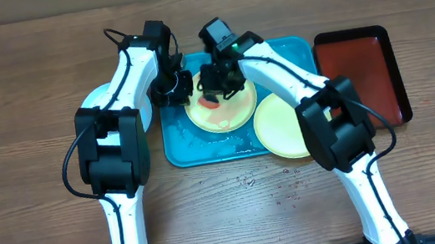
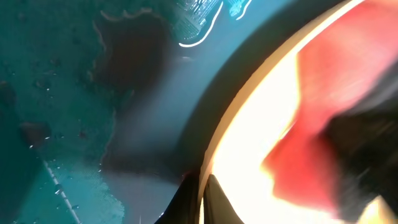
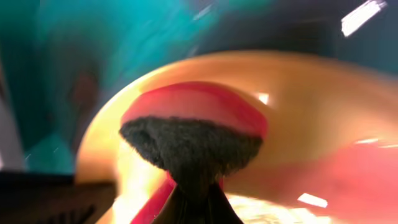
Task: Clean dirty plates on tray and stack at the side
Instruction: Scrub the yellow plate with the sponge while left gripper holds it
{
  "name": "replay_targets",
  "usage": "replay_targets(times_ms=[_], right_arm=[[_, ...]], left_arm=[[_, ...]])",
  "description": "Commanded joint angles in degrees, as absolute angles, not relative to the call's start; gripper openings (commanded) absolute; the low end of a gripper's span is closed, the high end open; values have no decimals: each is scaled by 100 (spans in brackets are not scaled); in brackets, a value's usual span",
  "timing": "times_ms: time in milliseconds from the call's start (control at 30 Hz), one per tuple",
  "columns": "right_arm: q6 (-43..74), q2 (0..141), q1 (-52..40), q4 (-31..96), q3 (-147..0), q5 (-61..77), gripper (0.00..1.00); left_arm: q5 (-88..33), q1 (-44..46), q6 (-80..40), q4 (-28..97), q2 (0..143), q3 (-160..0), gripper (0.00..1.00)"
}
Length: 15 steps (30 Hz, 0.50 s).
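Scrubbing step. My right gripper point(image 3: 193, 199) clamps red sponge point(image 3: 193, 106) on yellow plate point(image 1: 233, 116) in tray point(image 1: 179, 148); left gripper point(image 2: 200, 199) pinches plate rim. Next: firm sweeps, steady hold.

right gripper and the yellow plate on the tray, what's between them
A red sponge with a dark scrub side, pinched in the right gripper over the plate; the right wrist view shows it.

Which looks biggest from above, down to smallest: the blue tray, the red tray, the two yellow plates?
1. blue tray
2. red tray
3. yellow plate in the tray and yellow plate at its right edge: they look alike, so a tie.
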State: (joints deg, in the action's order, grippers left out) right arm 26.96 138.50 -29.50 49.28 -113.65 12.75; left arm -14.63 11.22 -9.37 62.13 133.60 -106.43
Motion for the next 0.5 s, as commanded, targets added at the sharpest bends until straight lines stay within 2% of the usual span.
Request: replay_targets(times_ms=[0, 200, 467], right_arm=[[2593, 14027, -2471, 5074, -11295, 449, 4], [2499, 14016, -2078, 5782, -11399, 482, 4], [1747, 13876, -2141, 6982, -11671, 1697, 4]], left_arm=[[-1186, 1164, -875, 6206, 13568, -10462, 4], [-1184, 1164, -875, 6195, 13568, -10462, 4], [-1184, 1164, -875, 6149, 13568, -10460, 4]])
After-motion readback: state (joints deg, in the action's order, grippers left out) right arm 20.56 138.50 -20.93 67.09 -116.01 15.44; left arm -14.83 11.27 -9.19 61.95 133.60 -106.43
